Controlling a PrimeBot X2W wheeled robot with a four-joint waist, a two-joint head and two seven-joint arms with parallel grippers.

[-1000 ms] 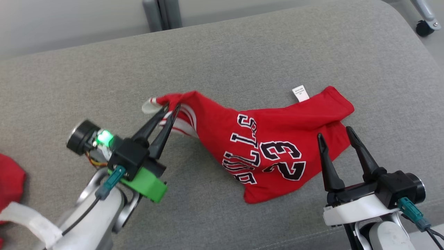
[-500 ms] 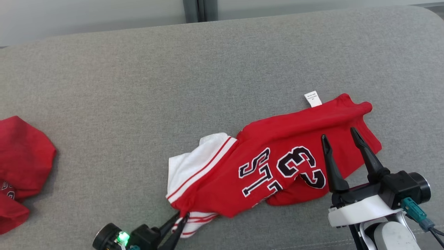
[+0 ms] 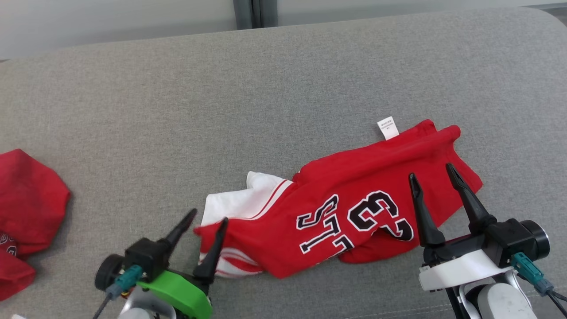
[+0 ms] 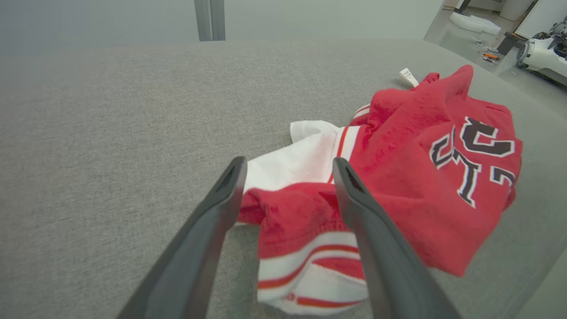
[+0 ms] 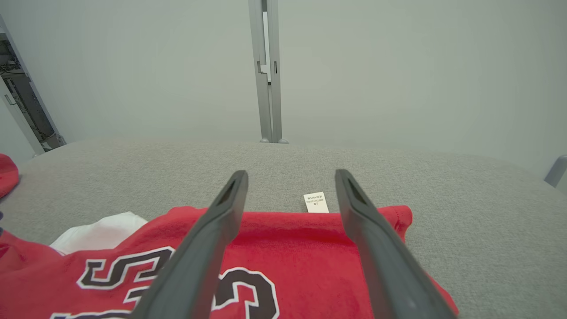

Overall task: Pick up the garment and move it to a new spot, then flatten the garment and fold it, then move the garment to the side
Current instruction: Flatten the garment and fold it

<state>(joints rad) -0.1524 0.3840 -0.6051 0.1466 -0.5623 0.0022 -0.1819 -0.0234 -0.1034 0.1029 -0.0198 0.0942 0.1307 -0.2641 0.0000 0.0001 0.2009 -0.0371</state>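
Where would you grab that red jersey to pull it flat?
Probably the striped white edge of the jersey, bunched up nearest the open left tool. Come in low from the robot's near left, along the grey cushion: that loose fold sticks out, so the tool can straddle it.

The red garment [image 3: 354,195] was seen crumpled on the grey cushion [image 3: 221,110], its striped end at the spread fingers of the left gripper [image 3: 209,215]. The right gripper [image 3: 431,171] was held wide apart over the other end.

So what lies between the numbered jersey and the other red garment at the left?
In the head view: grey cushion, plus the left gripper, jaws open, beside the jersey.
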